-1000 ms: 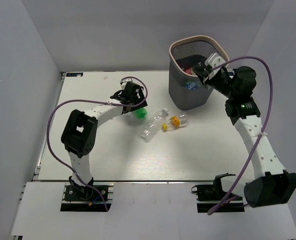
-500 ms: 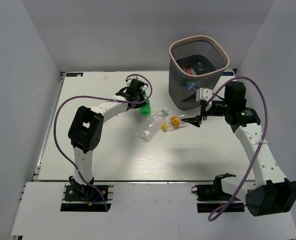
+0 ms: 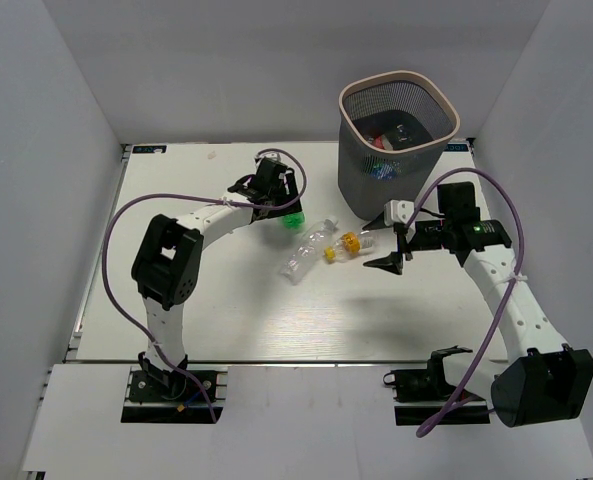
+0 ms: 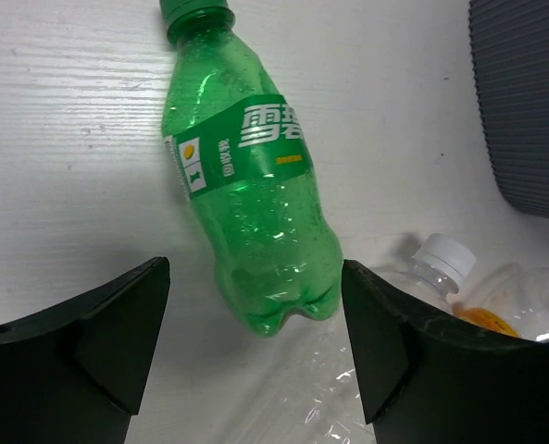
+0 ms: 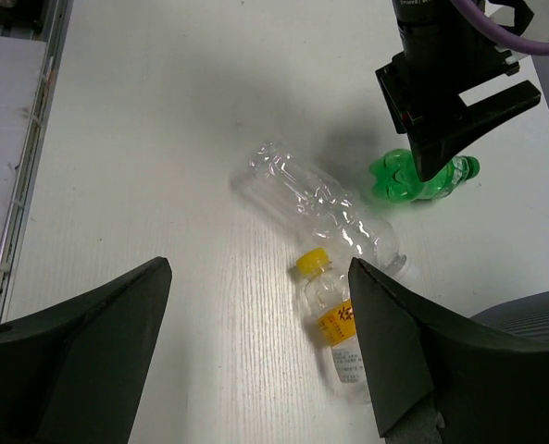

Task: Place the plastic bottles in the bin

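Note:
A green bottle (image 4: pixel 251 194) lies on the table, cap pointing away, and my left gripper (image 4: pixel 255 277) is open with a finger on each side of the bottle's base, apart from it. From above, that gripper (image 3: pixel 276 195) sits just behind the green bottle (image 3: pixel 292 218). A crushed clear bottle (image 5: pixel 320 208) and a yellow-capped bottle (image 5: pixel 334 314) lie side by side. My right gripper (image 5: pixel 258 277) hangs open over them and holds nothing. The bin (image 3: pixel 396 140) stands at the far right with red and blue items inside.
The bin's dark mesh wall (image 4: pixel 524 102) is close to the right of the green bottle. White walls enclose the table on three sides. The right arm (image 3: pixel 496 270) reaches in from the right, just in front of the bin.
My right arm has swung from above the bin's rim down to hang well above the table beside the yellow-capped bottle. My left gripper and the green bottle have shifted slightly right.

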You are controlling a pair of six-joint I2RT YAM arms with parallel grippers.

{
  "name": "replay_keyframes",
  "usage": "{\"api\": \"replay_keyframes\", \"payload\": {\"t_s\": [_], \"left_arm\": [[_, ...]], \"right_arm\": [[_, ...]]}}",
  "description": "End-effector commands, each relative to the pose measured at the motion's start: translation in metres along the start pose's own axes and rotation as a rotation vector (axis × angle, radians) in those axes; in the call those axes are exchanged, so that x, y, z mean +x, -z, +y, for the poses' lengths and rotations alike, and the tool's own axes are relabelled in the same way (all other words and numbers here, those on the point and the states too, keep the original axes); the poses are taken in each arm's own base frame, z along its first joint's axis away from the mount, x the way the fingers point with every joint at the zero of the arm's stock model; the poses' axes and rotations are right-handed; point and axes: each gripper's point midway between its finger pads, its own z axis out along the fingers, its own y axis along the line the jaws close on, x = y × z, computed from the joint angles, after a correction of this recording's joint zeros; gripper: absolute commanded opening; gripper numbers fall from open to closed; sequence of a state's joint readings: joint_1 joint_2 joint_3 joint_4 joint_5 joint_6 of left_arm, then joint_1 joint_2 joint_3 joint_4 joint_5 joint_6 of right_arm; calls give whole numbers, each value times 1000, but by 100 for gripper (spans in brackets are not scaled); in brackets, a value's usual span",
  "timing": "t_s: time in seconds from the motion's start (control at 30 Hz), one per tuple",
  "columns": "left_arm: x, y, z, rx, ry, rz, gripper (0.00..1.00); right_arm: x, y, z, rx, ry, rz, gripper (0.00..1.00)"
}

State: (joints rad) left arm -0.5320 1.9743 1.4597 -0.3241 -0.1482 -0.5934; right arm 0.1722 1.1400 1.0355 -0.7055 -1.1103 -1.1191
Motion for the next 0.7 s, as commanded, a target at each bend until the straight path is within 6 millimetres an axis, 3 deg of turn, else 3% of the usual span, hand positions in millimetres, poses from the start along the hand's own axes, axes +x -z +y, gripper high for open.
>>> {"api": "replay_keyframes", "payload": {"t_s": [0.0, 0.2, 0.27, 0.43, 0.5, 0.63, 0.67], "left_arm": [[-16, 16, -18, 88, -32, -42, 85], [-3, -7, -20, 86, 0, -1, 86], [-12, -12, -29, 105, 12, -11, 86], [14, -36, -13, 20, -3, 92, 86], [9, -35, -14, 18, -11, 79, 86], [22, -38, -5, -1, -15, 106, 77], [22, -38, -5, 0, -24, 106, 69]], "right_arm": [[-2, -1, 3, -11, 8, -21, 83], [4, -3, 7, -15, -6, -18, 83], [6, -3, 7, -17, -14, -16, 83], [7, -4, 6, -18, -22, -17, 83], [10, -5, 6, -15, -30, -17, 83], [13, -6, 8, -18, -37, -16, 83], [15, -7, 6, -17, -43, -14, 83]]}}
